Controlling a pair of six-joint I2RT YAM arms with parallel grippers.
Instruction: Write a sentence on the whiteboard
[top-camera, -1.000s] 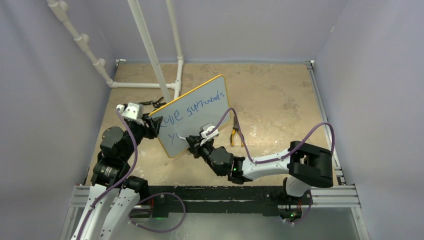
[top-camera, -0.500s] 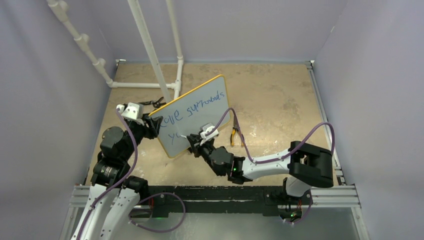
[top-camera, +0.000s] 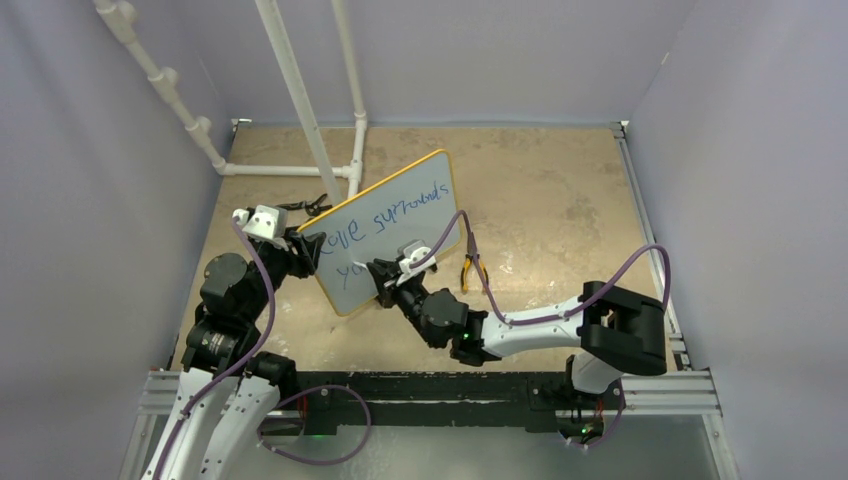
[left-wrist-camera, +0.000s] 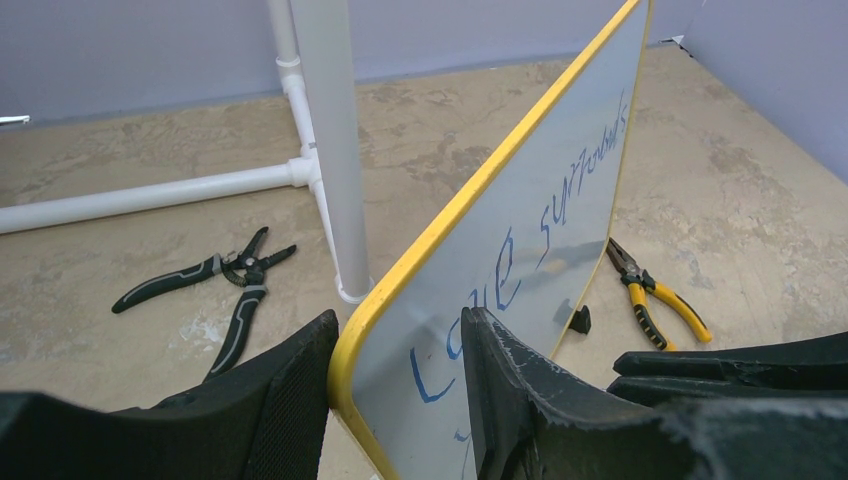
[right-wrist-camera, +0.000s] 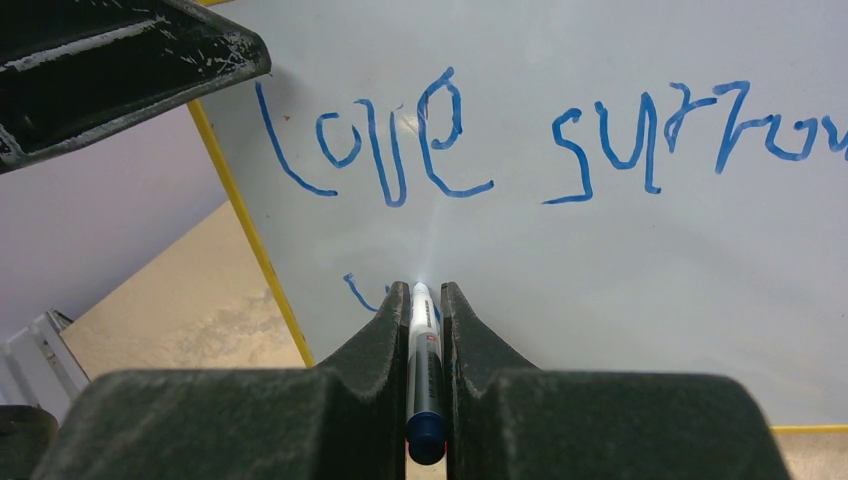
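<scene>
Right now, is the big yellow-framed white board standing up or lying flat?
Standing up: the yellow-framed whiteboard stands on edge on its black foot, the left gripper clamping its corner.

The sentence grew; right end effector shifted

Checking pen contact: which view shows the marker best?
Right wrist: the marker, clamped in the right gripper, tip at the whiteboard. Top external: too small to make out. Left wrist: not visible.

Lab cell (plain walls, pipes)
</scene>
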